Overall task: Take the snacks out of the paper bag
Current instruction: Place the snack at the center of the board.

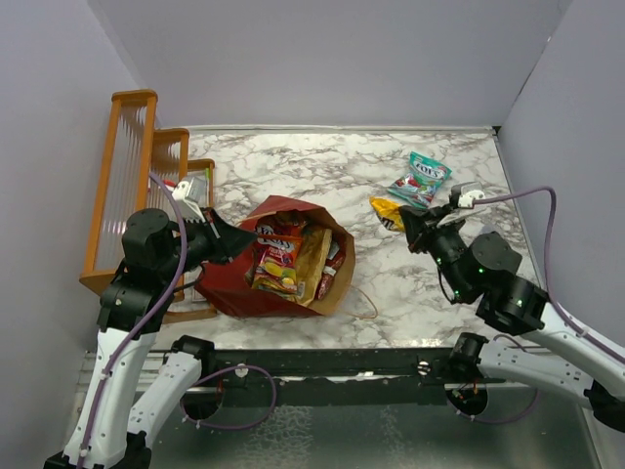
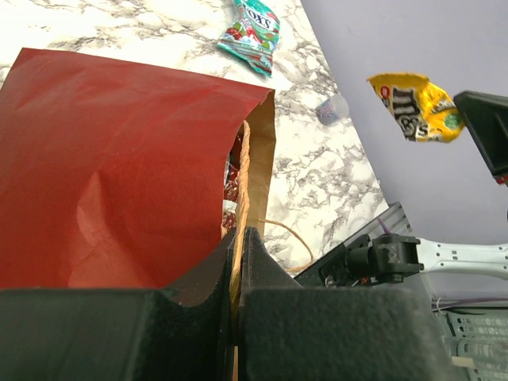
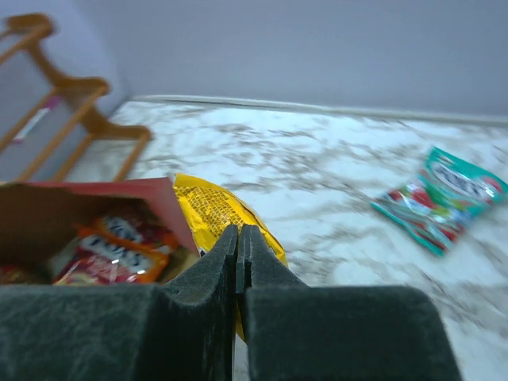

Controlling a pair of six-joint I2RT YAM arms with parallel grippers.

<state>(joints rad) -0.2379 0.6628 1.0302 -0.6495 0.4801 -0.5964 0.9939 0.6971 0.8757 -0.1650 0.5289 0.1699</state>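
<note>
Several packets lie inside the paper bag, its rim clamped in the left gripper, while the right gripper pinches a yellow packet well clear of the bag, with a teal pouch already out just beyond it.

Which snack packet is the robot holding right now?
The yellow candy packet, pinched in the right tool; the teal pouch lies free on the table.
</note>
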